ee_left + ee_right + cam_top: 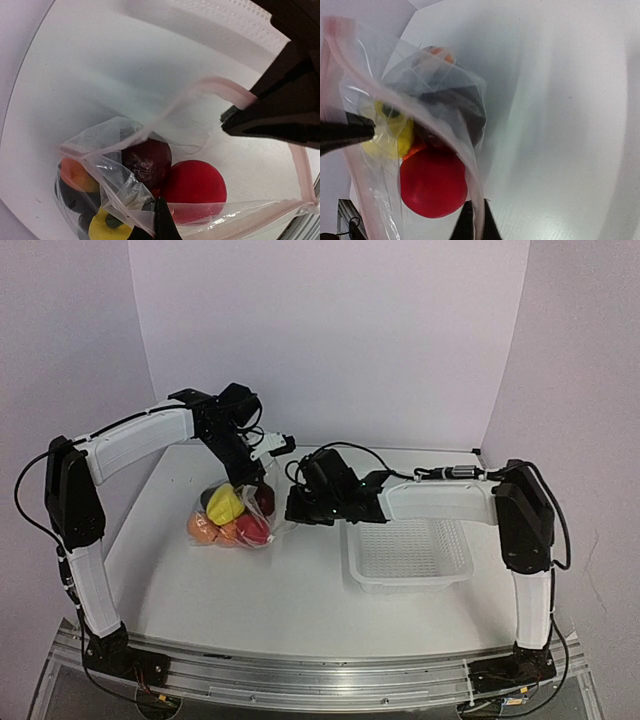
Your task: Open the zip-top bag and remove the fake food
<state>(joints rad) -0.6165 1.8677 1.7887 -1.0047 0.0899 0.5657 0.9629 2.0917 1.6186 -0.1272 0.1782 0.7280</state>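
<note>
The zip-top bag [250, 510] lies left of centre on the table, holding the fake food: yellow [224, 503], red [252, 529], orange [201, 527] and dark pieces. My left gripper [264, 478] is shut on the bag's far mouth edge. My right gripper [292, 504] is shut on the near edge with the pink zip strip [470, 170]. The mouth is pulled apart. In the left wrist view my left gripper [162, 216] pinches the plastic above a red ball [196, 186] and a dark red piece [148, 159]. In the right wrist view my right gripper [476, 214] clamps the strip beside the red ball [433, 183].
A white mesh basket [410, 556] stands right of the bag, under the right forearm; its rim shows in the left wrist view [235, 20]. White walls close the table's back and sides.
</note>
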